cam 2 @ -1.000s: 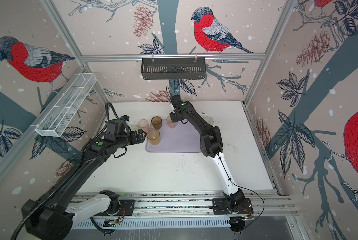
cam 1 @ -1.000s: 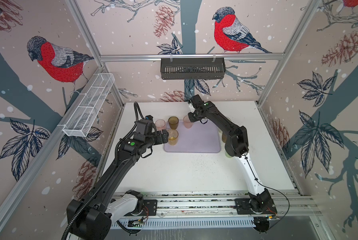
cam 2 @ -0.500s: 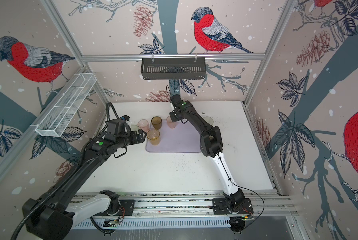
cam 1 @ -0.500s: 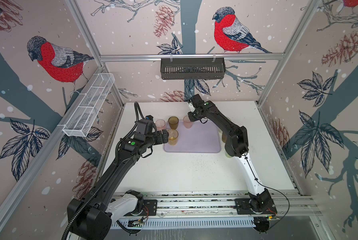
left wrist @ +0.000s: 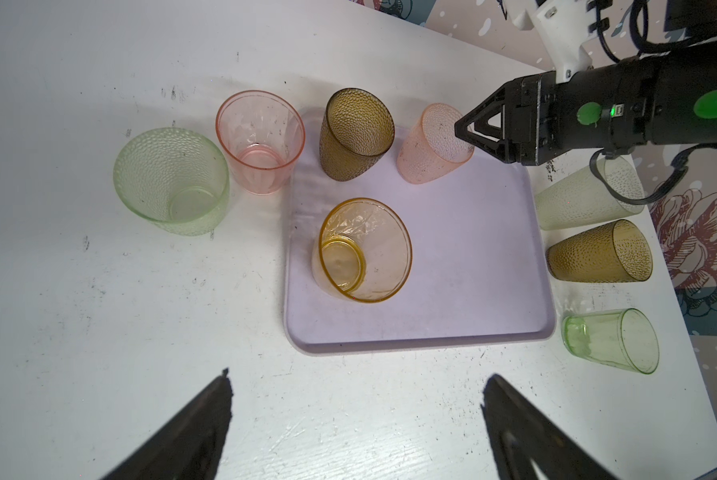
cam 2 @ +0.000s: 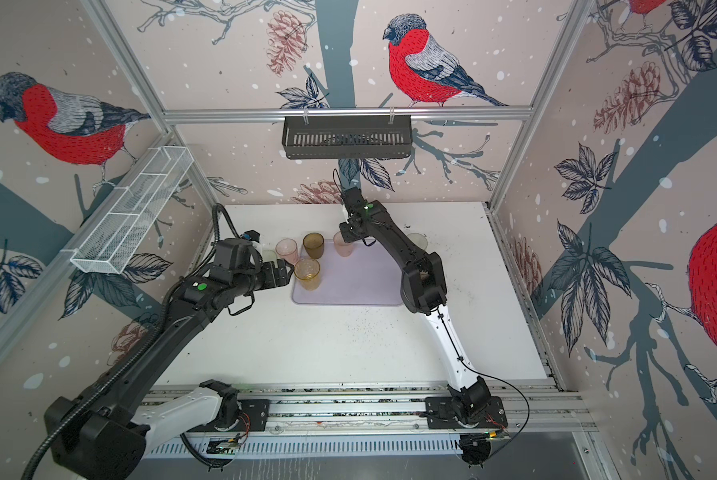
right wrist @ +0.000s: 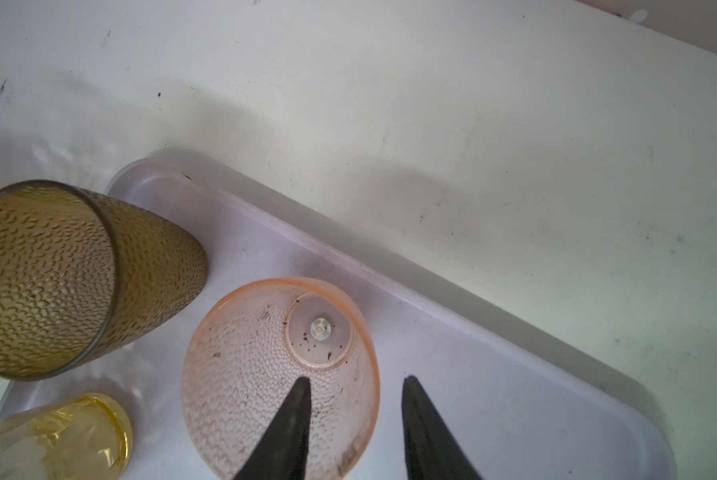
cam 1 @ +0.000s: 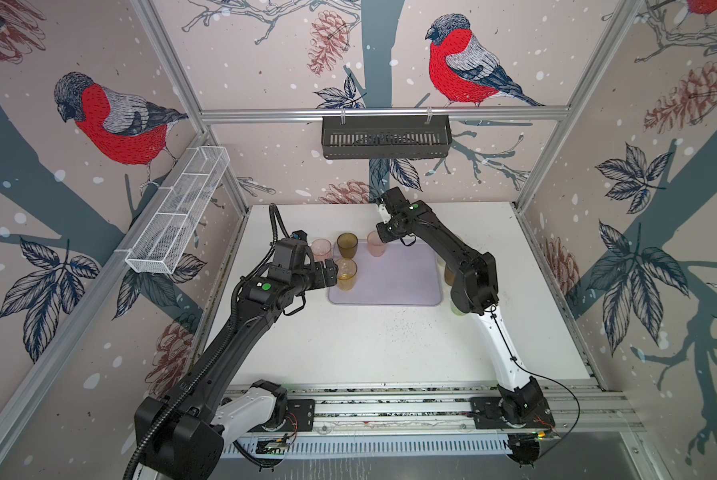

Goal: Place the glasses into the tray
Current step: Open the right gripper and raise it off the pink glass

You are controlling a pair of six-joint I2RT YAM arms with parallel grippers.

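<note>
The lilac tray point(cam 1: 398, 274) point(left wrist: 452, 249) holds three glasses: a brown one point(cam 1: 347, 245) point(right wrist: 57, 270), an amber one point(cam 1: 345, 274) point(left wrist: 365, 253) and a dimpled pink one point(cam 1: 376, 243) point(right wrist: 244, 374). My right gripper point(right wrist: 356, 379) point(cam 1: 383, 237) hangs over the pink one, open: one finger is inside it, the other outside and clear of its wall. My left gripper point(left wrist: 358, 376) point(cam 1: 329, 272) is wide open and empty above the table, just off the tray beside the amber glass. A smooth pink glass point(left wrist: 261, 141) and a pale green glass point(left wrist: 171, 183) stand beside the tray.
On the tray's other side stand a pale frosted glass point(left wrist: 589, 195), a dimpled amber-brown one point(left wrist: 601, 257) and a bright green one point(left wrist: 614, 340), mostly behind my right arm in both top views. A black basket point(cam 1: 385, 137) and a white wire basket point(cam 1: 178, 216) hang on the walls.
My right gripper's jaws have spread apart around the pink glass's wall, and the glass stands on the tray. The left arm has not moved.
</note>
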